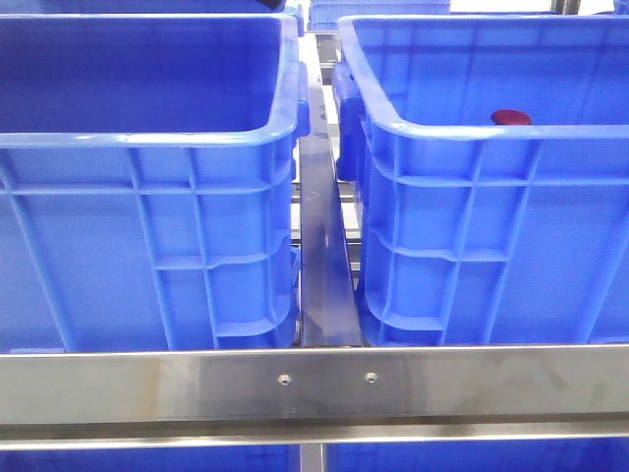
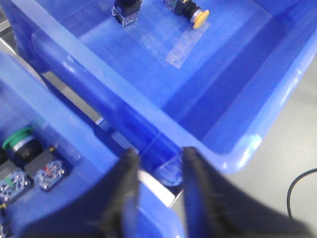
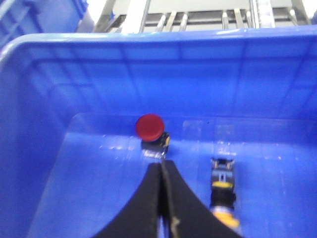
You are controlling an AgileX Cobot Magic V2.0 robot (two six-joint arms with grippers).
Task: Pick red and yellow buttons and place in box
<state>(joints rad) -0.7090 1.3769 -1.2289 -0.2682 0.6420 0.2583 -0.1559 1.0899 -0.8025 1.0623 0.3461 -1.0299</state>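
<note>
A red button point(image 3: 150, 127) on a black base stands on the floor of the blue box point(image 3: 198, 74), just beyond my right gripper point(image 3: 162, 162). That gripper is shut with nothing between its fingers. A yellow button point(image 3: 223, 198) lies beside it, apart from the fingers. In the front view the box point(image 1: 472, 128) is the right crate, and the red button point(image 1: 510, 117) peeks over its rim. My left gripper point(image 2: 159, 153) is open and empty above the gap between the two crates, with the yellow button point(image 2: 200, 17) far across the box point(image 2: 257, 144).
The left crate point(image 1: 147, 138) is the same blue kind and holds a green button point(image 2: 20, 141) and several other pieces. A steel bar point(image 1: 322, 256) runs between the crates and a steel rail point(image 1: 314, 383) crosses in front. A black cable point(image 2: 299, 186) lies on the floor.
</note>
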